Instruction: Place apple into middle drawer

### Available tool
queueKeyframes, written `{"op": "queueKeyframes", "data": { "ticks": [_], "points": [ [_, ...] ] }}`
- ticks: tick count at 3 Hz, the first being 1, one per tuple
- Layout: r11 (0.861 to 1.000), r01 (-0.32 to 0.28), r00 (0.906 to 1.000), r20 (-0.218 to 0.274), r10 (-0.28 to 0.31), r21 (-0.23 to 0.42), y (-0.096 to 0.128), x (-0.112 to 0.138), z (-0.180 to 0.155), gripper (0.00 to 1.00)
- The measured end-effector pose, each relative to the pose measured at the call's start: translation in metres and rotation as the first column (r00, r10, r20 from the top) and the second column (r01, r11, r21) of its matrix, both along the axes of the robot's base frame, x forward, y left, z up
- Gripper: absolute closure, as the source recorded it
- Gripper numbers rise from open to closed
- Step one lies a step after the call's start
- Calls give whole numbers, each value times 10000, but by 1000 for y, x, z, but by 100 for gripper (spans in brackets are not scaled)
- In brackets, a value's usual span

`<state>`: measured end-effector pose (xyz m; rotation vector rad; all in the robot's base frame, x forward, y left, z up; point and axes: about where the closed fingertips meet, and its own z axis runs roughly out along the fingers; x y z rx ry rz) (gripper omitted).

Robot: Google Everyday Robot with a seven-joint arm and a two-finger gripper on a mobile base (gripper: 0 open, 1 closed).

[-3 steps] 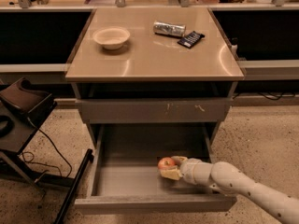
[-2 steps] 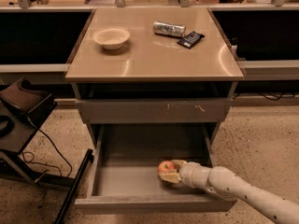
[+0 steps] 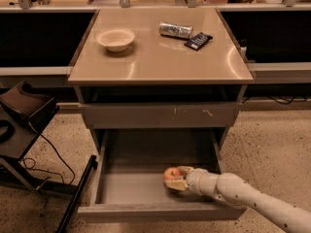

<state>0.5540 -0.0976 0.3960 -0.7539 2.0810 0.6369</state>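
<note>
The apple [image 3: 171, 173], small, round and red-orange, is inside the open middle drawer [image 3: 127, 188], at the right side of its smooth gray floor. My gripper [image 3: 178, 178] reaches in from the lower right on a white arm, and its fingers are opening around the apple. The apple is low in the drawer, at or just above the floor; I cannot tell whether it touches. The drawer is pulled out wide below a closed gray drawer front with pale scratch marks [image 3: 160, 115].
On the tan cabinet top [image 3: 155, 57] stand a white bowl [image 3: 115, 38], a silver can lying on its side [image 3: 175, 30] and a dark snack packet [image 3: 198, 41]. A dark chair and cables [image 3: 22, 115] stand at the left. Speckled floor surrounds the cabinet.
My gripper and the apple have shifted slightly down. The hold on the apple is loosening.
</note>
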Motion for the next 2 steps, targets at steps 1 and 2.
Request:
{"op": "queueKeyframes", "data": {
  "ticks": [1, 2],
  "points": [
    [10000, 0, 10000, 0, 0, 0, 0, 0, 0, 34],
    [10000, -1, 10000, 0, 1, 0, 0, 0, 0, 11]
  ]
}}
